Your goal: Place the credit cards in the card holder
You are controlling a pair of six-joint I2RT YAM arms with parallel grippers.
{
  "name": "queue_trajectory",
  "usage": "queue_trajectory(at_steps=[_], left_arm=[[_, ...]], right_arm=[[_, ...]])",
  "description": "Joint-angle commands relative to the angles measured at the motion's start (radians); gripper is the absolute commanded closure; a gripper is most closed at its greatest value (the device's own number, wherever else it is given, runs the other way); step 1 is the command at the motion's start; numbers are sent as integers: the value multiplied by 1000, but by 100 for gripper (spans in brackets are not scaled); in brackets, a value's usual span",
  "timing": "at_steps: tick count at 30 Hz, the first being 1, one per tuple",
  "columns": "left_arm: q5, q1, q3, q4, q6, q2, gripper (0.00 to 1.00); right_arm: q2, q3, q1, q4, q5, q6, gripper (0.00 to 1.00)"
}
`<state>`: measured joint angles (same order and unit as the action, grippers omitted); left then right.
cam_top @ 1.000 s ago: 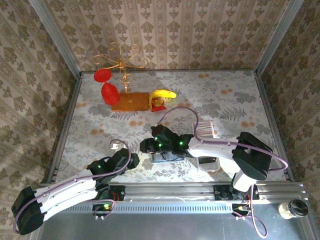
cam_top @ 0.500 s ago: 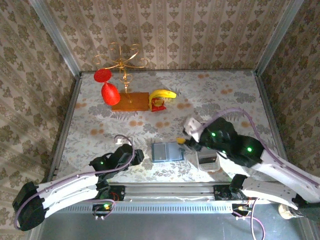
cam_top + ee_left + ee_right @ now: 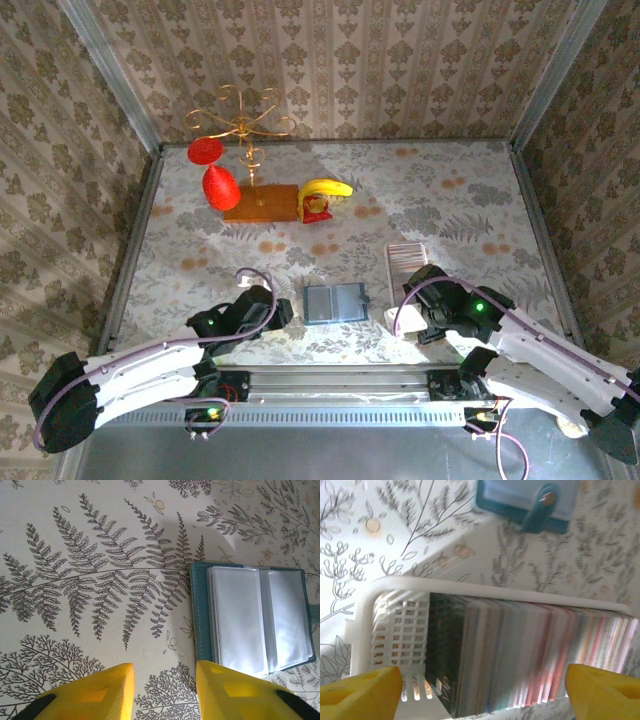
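Now that the right arm has drawn back from over it, the card holder [image 3: 335, 302] lies uncovered and open, clear sleeves up, snap tab toward 3 o'clock. The credit cards [image 3: 530, 650] stand packed in a white tray [image 3: 470, 587] at its 3 o'clock, under the right gripper [image 3: 482, 692], fingers spread wide. The left gripper [image 3: 165, 690], fingers apart on nothing, hovers at 9 o'clock; bare table [image 3: 450, 190] stretches toward 12

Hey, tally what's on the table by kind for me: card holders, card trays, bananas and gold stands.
card holder: 1
white card tray: 1
banana: 1
gold stand: 1
Total: 4
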<state>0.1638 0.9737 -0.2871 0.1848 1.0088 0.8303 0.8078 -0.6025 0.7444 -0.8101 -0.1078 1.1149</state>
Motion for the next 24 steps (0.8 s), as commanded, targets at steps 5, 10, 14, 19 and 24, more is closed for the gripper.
queue_trajectory(at_steps=[5,10,14,19,24], left_arm=[[-18,-4,-1,-19,-10,0,62],[-20,-4,6,-38,-9,4,64],[-23,-3,11,-51,-7,7,67],[-25,-6,20,-66,-7,18,69],[-40,-5,13,-68,-10,29,72]], right_arm=[[14,83,-20,183,-57,90,9],[42,125,-21,243,-92,102,10],[61,138,-23,268,-112,103,12],[90,141,-25,268,-128,111,18],[90,122,-27,257,-139,107,31]])
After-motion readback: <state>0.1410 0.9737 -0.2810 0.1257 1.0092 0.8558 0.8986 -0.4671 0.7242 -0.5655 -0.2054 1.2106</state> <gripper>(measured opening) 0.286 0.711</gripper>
